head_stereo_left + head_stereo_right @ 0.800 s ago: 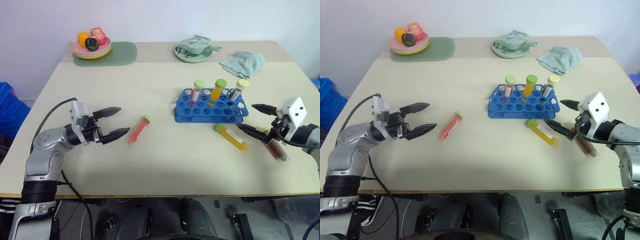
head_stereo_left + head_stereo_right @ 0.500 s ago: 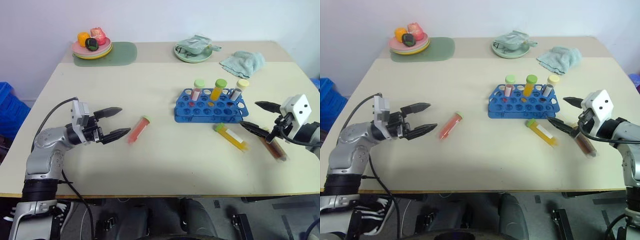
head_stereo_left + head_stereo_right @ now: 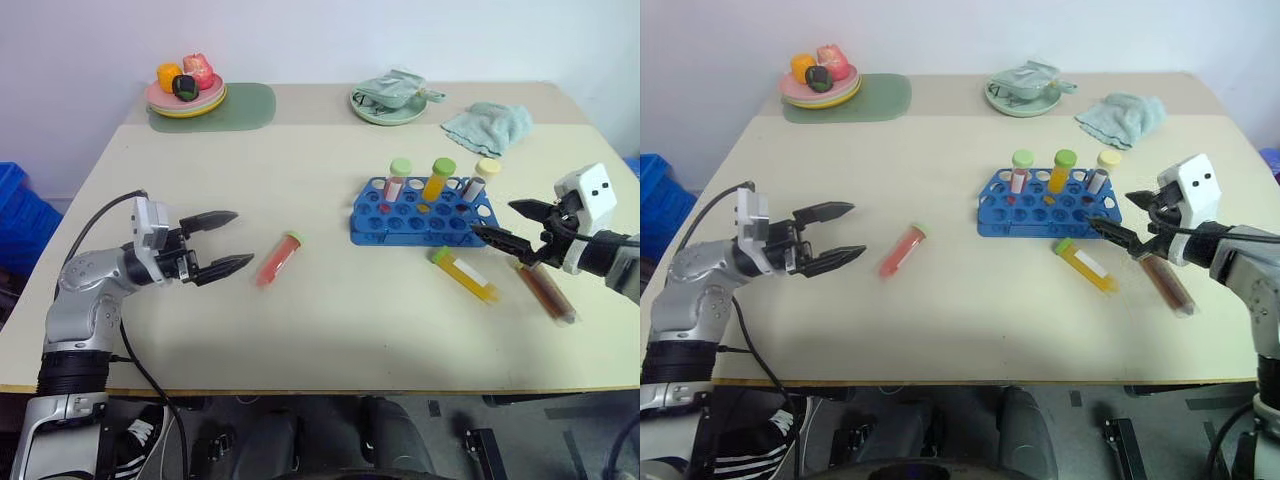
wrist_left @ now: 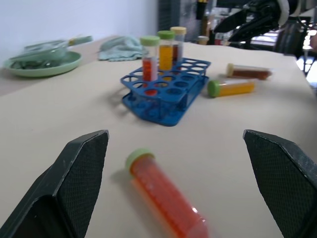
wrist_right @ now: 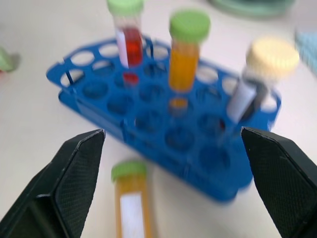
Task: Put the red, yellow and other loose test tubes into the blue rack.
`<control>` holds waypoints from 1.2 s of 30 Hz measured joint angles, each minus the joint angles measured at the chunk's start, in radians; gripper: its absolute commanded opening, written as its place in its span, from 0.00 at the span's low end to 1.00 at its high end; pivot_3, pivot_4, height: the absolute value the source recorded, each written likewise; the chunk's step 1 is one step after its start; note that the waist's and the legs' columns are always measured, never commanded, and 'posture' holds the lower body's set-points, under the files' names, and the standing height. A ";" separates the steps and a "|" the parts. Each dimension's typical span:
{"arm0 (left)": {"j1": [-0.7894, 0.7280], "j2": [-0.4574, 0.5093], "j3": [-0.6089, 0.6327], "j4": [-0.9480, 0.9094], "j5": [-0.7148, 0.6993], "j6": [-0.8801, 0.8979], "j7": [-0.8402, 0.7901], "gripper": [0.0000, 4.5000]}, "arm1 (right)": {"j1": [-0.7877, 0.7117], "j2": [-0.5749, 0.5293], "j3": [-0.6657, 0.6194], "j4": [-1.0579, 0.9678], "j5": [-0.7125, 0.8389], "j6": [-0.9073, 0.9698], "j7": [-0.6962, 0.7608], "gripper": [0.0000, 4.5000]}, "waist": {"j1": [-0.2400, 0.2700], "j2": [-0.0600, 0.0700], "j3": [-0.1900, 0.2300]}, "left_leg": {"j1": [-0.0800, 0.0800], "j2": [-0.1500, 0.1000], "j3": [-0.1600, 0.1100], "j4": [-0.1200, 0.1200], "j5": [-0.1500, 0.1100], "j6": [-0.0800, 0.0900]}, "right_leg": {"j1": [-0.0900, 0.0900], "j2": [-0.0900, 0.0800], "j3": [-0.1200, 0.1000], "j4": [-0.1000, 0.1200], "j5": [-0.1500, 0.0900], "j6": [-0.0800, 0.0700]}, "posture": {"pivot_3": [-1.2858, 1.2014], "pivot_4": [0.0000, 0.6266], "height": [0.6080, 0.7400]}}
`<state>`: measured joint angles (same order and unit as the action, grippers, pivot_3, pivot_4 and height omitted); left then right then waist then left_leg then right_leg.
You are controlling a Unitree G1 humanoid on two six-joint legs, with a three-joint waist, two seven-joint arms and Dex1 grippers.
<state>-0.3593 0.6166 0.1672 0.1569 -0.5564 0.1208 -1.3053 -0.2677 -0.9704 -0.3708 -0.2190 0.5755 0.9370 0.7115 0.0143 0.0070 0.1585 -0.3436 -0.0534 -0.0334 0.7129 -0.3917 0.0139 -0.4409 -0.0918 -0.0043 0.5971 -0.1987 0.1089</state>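
- Left claw (image 3: pixel 228 242) hung wide apart, empty, just left of the red tube (image 3: pixel 277 259) lying on the desk (image 3: pixel 330 180); a skewed approach could've rolled the tube away.
- Blue rack (image 3: pixel 421 211) stood right of centre with three tubes upright; a bump could've tipped them.
- Yellow tube (image 3: pixel 463 274) and brown tube (image 3: pixel 546 291) lay loose in front of the rack.
- Right claw (image 3: pixel 513 227) was spread, empty, near the rack's right end; it risked clipping the rack.

My left end effector (image 3: pixel 222 243) at left middle of head view, fingers spread wide, empty, pointing toward frame centre. My right end effector (image 3: pixel 510 225) at right middle, fingers likewise apart, empty, aimed leftward, tilted slightly down.
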 measured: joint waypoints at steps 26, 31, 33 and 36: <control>-0.085 -0.061 -0.162 -0.100 -0.068 0.200 -0.145 0.99 | -0.304 -0.188 0.433 0.536 -0.197 0.261 0.031 1.00 | -0.002 0.000 0.000 | -0.007 -0.002 0.000 0.003 0.000 0.000 | -0.005 -0.001 -0.002 -0.001 0.000 0.000 | 0.52 0.24 1.00; -0.084 -0.071 -0.173 -0.127 -0.068 0.220 -0.143 0.99 | -0.346 -0.177 0.497 0.640 -0.262 0.188 0.083 1.00 | -0.015 0.004 0.000 | -0.009 -0.001 0.001 0.002 0.000 0.000 | -0.008 0.000 -0.001 0.001 0.000 0.000 | 0.52 0.24 1.00; -0.079 -0.070 -0.172 -0.135 -0.068 0.223 -0.136 0.99 | -0.357 -0.177 0.498 0.649 -0.279 0.183 0.092 1.00 | -0.023 0.004 0.000 | -0.009 0.000 0.000 0.002 0.000 0.000 | -0.008 0.000 -0.001 0.001 0.000 0.000 | 0.52 0.24 1.00; -0.070 -0.068 -0.171 -0.137 -0.068 0.223 -0.130 0.99 | -0.359 -0.171 0.497 0.654 -0.288 0.184 0.101 1.00 | -0.025 0.004 0.000 | -0.010 0.000 0.000 0.002 0.000 0.000 | -0.009 0.000 -0.001 0.001 0.000 0.000 | 0.52 0.24 1.00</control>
<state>-0.4294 0.5484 -0.0039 0.0196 -0.6246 0.3439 -1.4357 -0.6271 -1.1416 0.1267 0.4347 0.2875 1.1206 0.8130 -0.0104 0.0111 0.1587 -0.3534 -0.0538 -0.0331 0.7153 -0.3913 0.0135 -0.4494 -0.0918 -0.0058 0.5976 -0.1984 0.1094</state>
